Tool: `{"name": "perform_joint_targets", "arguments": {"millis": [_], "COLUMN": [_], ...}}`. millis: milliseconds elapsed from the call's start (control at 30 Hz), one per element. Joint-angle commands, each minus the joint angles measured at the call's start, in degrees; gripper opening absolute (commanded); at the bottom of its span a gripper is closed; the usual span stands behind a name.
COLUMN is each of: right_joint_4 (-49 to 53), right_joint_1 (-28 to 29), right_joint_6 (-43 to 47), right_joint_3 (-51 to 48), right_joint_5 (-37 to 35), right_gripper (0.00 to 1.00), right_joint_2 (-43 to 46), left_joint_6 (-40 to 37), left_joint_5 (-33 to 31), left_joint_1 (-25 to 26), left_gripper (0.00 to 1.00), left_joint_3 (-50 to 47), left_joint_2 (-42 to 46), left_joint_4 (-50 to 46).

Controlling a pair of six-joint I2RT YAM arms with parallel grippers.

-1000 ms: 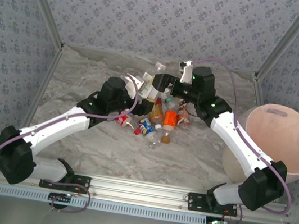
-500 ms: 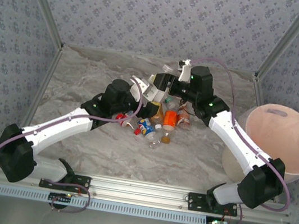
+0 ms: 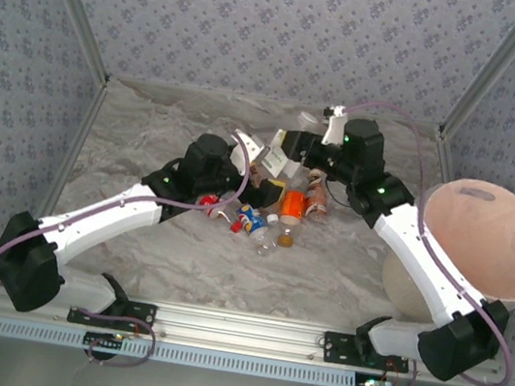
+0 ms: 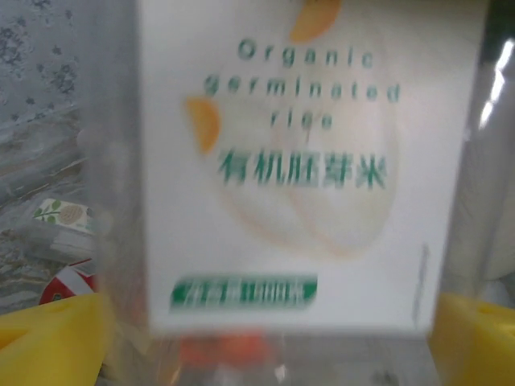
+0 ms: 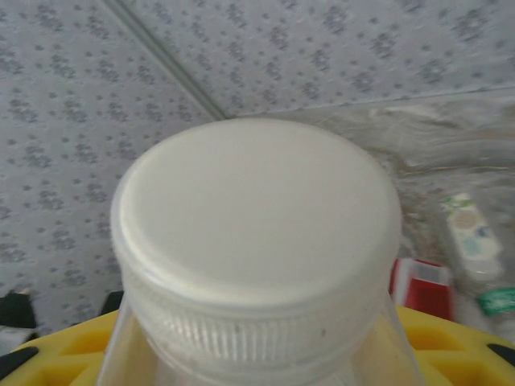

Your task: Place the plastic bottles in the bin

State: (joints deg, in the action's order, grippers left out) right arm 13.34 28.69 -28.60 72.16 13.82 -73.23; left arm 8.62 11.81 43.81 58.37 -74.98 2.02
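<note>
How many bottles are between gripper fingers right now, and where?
1. The white-capped bottle sits between both: the right gripper at its neck, the left gripper around its label, at the pile's far edge. The other bottles lie on the table; some may be hidden.

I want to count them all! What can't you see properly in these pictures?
- The pile of bottles, top view: too small to count; the left arm and right arm cover its far part.
- The bottle, left wrist view: top and bottom cut off by the edges; the writing on the green strip is blurred.
- Right wrist view: the white cap hides the bottle's body beneath it.
</note>
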Motion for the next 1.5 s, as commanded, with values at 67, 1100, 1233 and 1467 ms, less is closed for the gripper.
{"name": "perform_joint_targets", "arguments": {"millis": [67, 1100, 1233, 1467], "right_joint_4": [14.4, 39.3, 41.1, 40.3], "right_joint_1": [-6.8, -33.7, -37.5, -42.8], "right_joint_6": [10.0, 21.1, 21.6, 19.3], "right_joint_3": [3.7, 7.7, 4.1, -2.7], "right_joint_5": [-8.0, -42.3, -48.0, -46.9], "right_gripper": [0.43, 0.39, 0.4, 0.43], "right_joint_2": [8.0, 26.0, 27.3, 29.3], "left_joint_6": [1.1, 8.9, 9.2, 9.7], "left_joint_5": [-8.9, -25.5, -24.7, -23.8], "left_joint_1": [-0.9, -3.7, -4.0, -4.1], "left_gripper": [0.98, 0.98, 0.98, 0.98], "left_joint_3": [-1.8, -3.9, -3.0, -1.3], "left_joint_2": [5.8, 3.2, 3.3, 3.0], "left_joint_4": [3.9, 6.0, 4.7, 2.2]}}
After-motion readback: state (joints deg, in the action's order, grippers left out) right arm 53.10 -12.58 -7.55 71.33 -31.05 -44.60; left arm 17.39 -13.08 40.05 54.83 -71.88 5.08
